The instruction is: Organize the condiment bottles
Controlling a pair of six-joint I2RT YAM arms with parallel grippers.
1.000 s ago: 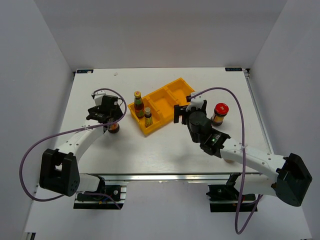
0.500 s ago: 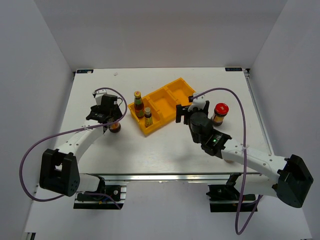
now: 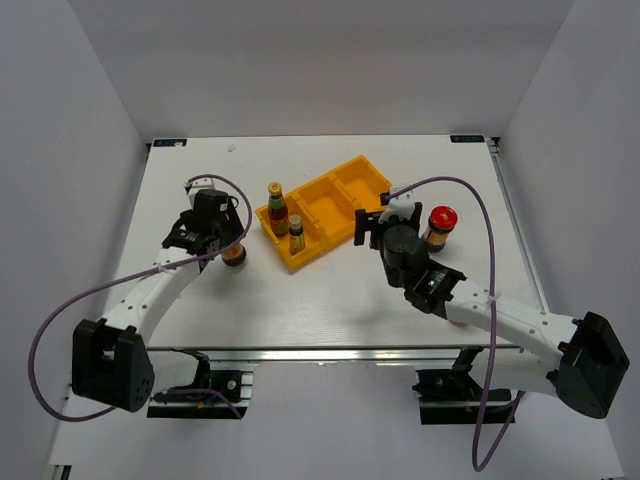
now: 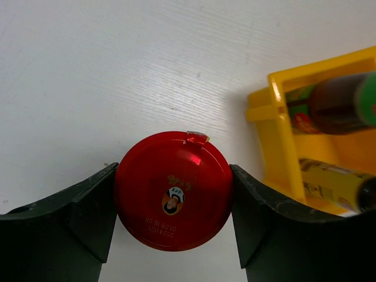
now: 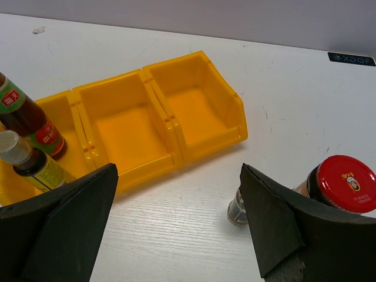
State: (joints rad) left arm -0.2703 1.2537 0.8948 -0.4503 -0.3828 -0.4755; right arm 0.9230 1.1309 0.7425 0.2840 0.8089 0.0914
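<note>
One jar (image 4: 173,189) stands toward the table's (image 3: 300,300) left edge, clamped in the left gripper (image 4: 174,202), likely for lifting into the tray (image 5: 166,132). The right gripper (image 5: 176,176) hangs with jaws apart, apparently lining up on the second jar (image 5: 342,183) nearer the right edge. Farther back, a sauce bottle (image 5: 23,117) and a slim bottle (image 5: 32,164) share the tray's left compartment.

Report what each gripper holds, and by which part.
Left gripper grips the red-lidded jar, fingers against opposite sides of its lid. Right gripper holds nothing; its jaws stand open.
</note>
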